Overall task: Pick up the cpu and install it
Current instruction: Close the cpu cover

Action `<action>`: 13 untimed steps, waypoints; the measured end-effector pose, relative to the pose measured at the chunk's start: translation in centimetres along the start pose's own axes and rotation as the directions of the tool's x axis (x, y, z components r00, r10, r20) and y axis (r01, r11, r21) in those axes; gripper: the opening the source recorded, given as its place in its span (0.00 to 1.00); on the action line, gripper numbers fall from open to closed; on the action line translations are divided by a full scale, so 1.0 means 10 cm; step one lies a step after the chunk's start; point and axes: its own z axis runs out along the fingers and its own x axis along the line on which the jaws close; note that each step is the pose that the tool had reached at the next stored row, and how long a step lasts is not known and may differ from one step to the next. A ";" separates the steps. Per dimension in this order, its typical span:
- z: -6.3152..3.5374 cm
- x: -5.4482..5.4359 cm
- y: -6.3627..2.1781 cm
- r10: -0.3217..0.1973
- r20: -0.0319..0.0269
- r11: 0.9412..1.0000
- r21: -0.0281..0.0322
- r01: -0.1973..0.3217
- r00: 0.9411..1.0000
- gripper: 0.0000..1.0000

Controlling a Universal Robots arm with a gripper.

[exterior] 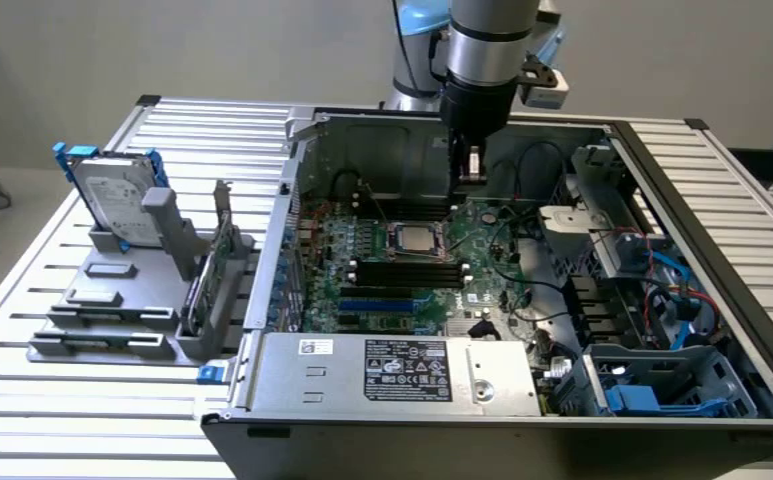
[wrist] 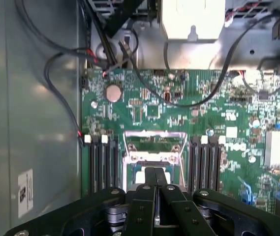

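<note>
Inside the open computer case (exterior: 373,150) my gripper (exterior: 470,181) hangs above the motherboard (exterior: 493,255), fingers pressed together on nothing I can see. The cpu (exterior: 409,241) lies flat in the socket (wrist: 154,135), whose metal frame locates it; I judge it placed.

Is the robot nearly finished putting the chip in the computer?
Looks nearly done: a silvery chip already lies in the socket on the green board. The gripper is shut, seems to hold nothing and hangs over the board near the socket. What's left: I cannot tell whether the chip is clamped down.
</note>
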 end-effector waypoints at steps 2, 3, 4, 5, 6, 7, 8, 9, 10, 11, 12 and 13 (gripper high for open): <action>0.001 0.00 0.094 -0.001 0.000 1.000 0.000 0.001 1.000 0.11; 0.002 0.00 0.138 -0.001 0.000 1.000 0.000 0.001 1.000 0.11; 0.003 0.00 0.180 -0.002 0.000 1.000 0.000 0.002 1.000 0.11; 0.004 0.00 0.221 -0.002 0.000 1.000 0.000 0.002 1.000 0.11; 0.006 0.00 0.259 -0.003 0.000 1.000 0.000 0.003 1.000 0.11; 0.007 0.00 0.297 -0.003 0.000 1.000 0.000 0.003 1.000 0.11; 0.009 0.00 0.336 -0.004 0.000 1.000 0.000 0.004 1.000 0.11; 0.010 0.00 0.374 -0.005 0.000 1.000 0.000 0.005 1.000 0.11; 0.011 0.00 0.412 -0.006 0.000 1.000 0.000 0.006 1.000 0.11; 0.015 0.00 0.445 -0.007 0.000 1.000 0.000 0.007 1.000 0.11; 0.021 0.00 0.474 -0.009 0.000 1.000 0.000 0.009 1.000 0.11; 0.036 0.00 0.495 -0.011 0.000 1.000 0.001 0.011 1.000 0.11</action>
